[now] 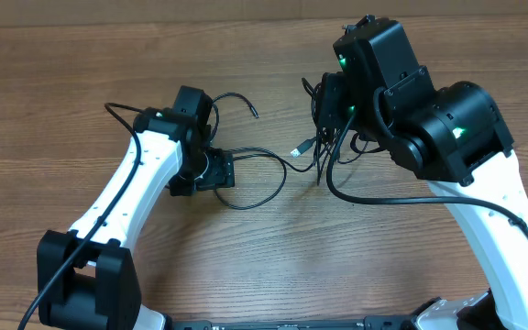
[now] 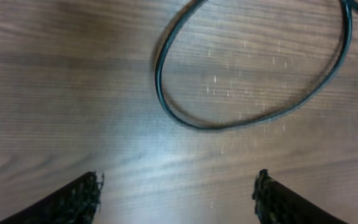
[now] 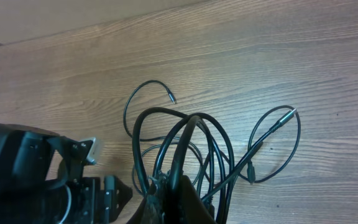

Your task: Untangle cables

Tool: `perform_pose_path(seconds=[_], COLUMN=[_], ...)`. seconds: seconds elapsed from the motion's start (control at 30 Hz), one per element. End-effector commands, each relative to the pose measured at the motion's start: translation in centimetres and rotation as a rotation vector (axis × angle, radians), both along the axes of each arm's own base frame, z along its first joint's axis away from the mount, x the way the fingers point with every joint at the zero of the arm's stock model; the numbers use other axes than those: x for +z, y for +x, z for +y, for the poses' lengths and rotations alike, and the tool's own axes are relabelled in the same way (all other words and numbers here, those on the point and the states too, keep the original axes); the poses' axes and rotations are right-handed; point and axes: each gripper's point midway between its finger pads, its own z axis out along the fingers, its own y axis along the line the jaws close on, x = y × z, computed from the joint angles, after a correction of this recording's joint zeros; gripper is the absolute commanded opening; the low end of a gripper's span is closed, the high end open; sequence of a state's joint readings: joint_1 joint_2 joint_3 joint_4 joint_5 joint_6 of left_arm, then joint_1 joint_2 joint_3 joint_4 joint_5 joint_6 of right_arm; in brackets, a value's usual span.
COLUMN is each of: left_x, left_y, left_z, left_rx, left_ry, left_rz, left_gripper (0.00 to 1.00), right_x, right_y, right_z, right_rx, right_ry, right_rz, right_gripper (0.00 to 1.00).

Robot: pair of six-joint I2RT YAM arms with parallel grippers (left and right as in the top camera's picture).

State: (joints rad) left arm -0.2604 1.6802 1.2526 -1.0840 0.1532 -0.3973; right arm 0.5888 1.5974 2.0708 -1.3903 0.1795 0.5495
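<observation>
Cables (image 3: 182, 149): black tangle clamped in the closed right gripper (image 3: 169, 202), loops rising toward 12 o'clock, long axis 6 to 12; one plug-tipped strand (image 3: 278, 123) points to 2 o'clock over the wooden table (image 3: 291, 56). Left gripper (image 2: 176, 193) stands apart, empty, loose loop (image 2: 197, 126) at 12 o'clock. Judged: separating in hand; next, left must pinch one strand and draw away.

Cable loop (image 2: 158, 74) blurred, cut off at top edge; right gripper (image 3: 173, 183) jaws buried under cables (image 3: 273, 129).

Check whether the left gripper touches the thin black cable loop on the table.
Apart: left wrist view shows bare wood between left gripper and thin black cable loop.
</observation>
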Motion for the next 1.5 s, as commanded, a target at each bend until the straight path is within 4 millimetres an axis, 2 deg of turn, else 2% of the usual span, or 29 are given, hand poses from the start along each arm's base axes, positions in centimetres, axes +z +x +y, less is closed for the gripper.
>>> perform_pose_path(seconds=[0.0, 0.17, 0.4, 0.7, 0.93, 1.07, 1.23, 1.47], left_x=[-1.4, -3.1, -4.0, -6.0, -8.9, -9.6, -9.5, -8.2], left_y=[-0.3, 0.0, 0.8, 0.8, 0.3, 0.0, 0.3, 0.9], left_z=[0.2, 0.7, 1.4, 1.4, 0.6, 0.7, 0.8, 1.3], left_rx=[0.065, 0.102, 0.119, 0.133, 0.097, 0.096, 0.087, 0.081], left_ry=[0.010, 0.032, 0.071, 0.087, 0.114, 0.123, 0.133, 0.173], left_rz=[0.009, -0.021, -0.067, -0.048, 0.013, 0.036, 0.027, 0.026], left_gripper=[0.78, 0.79, 0.76, 0.71, 0.70, 0.61, 0.53, 0.27], right_x=[-0.1, -1.8, -3.3, -3.4, -3.5, -3.5, -3.5, -3.4], right_y=[0.4, 1.1, 1.8, 1.9, 1.8, 1.8, 1.7, 1.8], right_z=[0.2, 0.7, 1.2, 1.3, 1.3, 1.3, 1.3, 1.4], right_rx=[-0.003, -0.003, -0.003, -0.004, -0.019, -0.019, -0.019, -0.019], right_ry=[0.005, -0.023, -0.046, -0.046, -0.028, -0.028, -0.030, -0.026], right_rz=[0.000, 0.042, 0.077, 0.079, 0.088, 0.089, 0.092, 0.086], right_gripper=[0.04, 0.04, 0.04, 0.04, 0.04, 0.04, 0.04, 0.04])
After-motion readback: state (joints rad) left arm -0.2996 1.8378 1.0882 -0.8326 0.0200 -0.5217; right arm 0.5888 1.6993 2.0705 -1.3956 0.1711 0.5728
